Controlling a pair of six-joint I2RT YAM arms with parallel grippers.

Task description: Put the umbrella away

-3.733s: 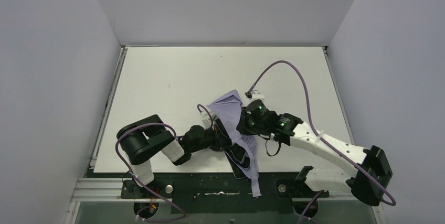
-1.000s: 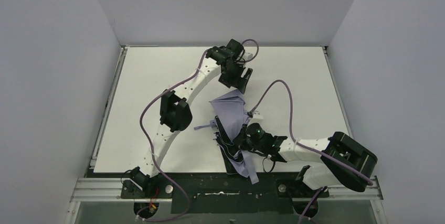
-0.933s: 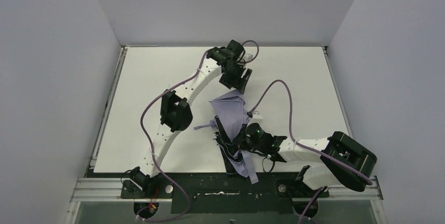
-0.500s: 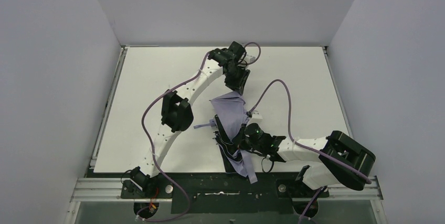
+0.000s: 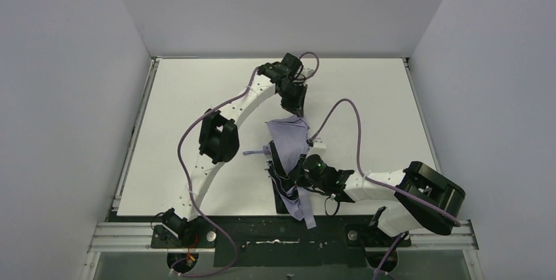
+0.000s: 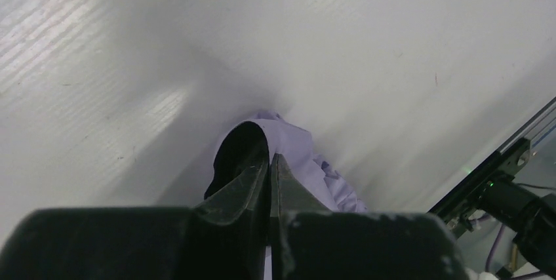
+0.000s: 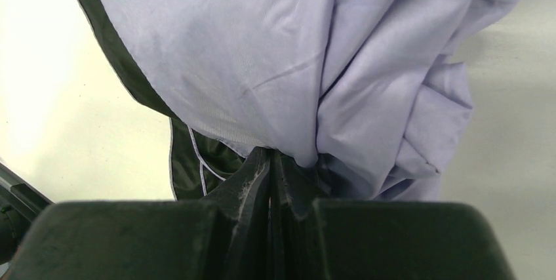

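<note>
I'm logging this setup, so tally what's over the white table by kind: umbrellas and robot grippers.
Umbrellas: 1, the pale lavender fabric folding umbrella
Black two-finger grippers: 2, the left gripper and the right gripper
Total: 3

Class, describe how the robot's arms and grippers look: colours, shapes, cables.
The left arm and right arm have white links joined by bulky black joint housings. A purple cable loops along each. The left gripper and right gripper have dark, tapered, scuffed fingers. A green light glows near the right wrist.
</note>
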